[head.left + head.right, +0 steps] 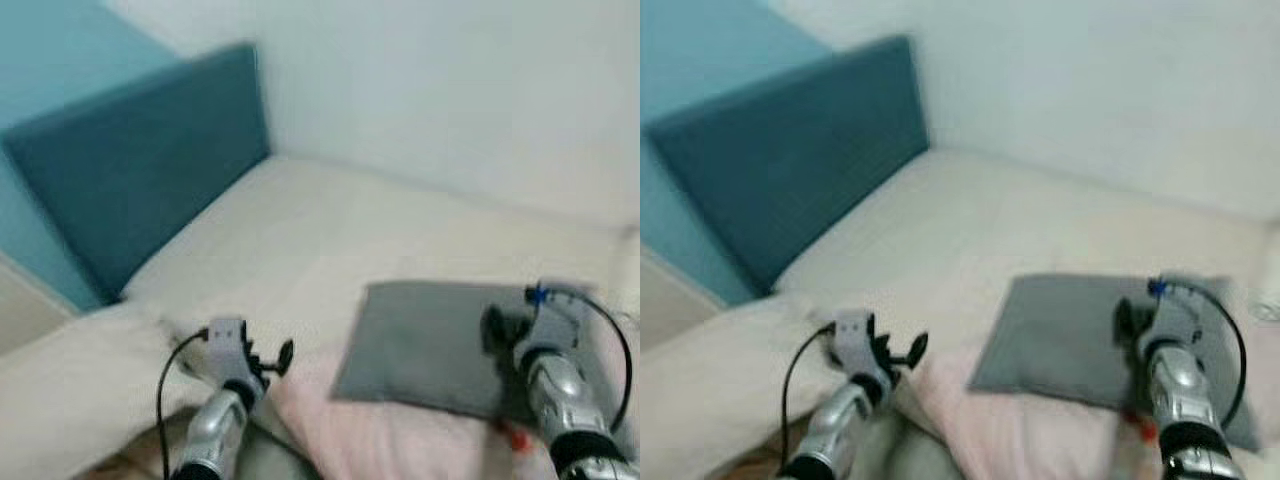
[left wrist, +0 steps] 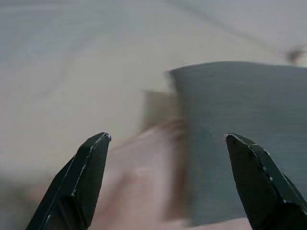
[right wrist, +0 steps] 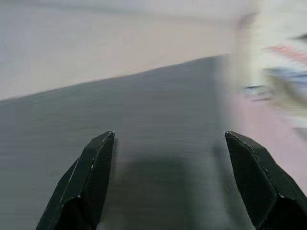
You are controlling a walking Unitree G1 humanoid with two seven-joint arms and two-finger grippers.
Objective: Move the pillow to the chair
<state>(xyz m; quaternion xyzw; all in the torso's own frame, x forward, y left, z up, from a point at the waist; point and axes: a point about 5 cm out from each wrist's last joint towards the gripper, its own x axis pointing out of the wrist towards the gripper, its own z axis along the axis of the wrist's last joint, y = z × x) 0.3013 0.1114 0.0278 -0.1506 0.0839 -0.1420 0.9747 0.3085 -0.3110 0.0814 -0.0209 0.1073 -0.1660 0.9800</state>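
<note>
The robot stands bent over a bed (image 1: 330, 220) with a cream sheet, and the whole scene is smeared, so it looks to be mid-motion. The grey pillow (image 1: 420, 345) lies flat in the lower right of the head view, resting partly on a pink blanket (image 1: 370, 430) bunched along the bottom edge. A dark teal headboard (image 1: 140, 165) slants across the upper left, against a lighter blue wall.

The right pincer (image 3: 169, 182) hovers over the pillow, its two black fingers spread wide with grey fabric showing between them and nothing held. The left pincer (image 2: 168, 184) sits at the lower left of the head view, just off the pillow's near corner, also wide open and empty; through its wrist camera the pillow's edge lies between the tips, with pink blanket beside it.

No chair is visible from here, so the carry is all ahead.

What worries me is the grab itself. The pillow is soft and flat, so a pinch from above could catch only a fold of cover and slip out on the lift. The left pincer is so near the blanket that it could close on pink fabric instead, or on both together, and drag the bedding along. With the cameras this blurred, a closing move now would likely land off the mark.
</note>
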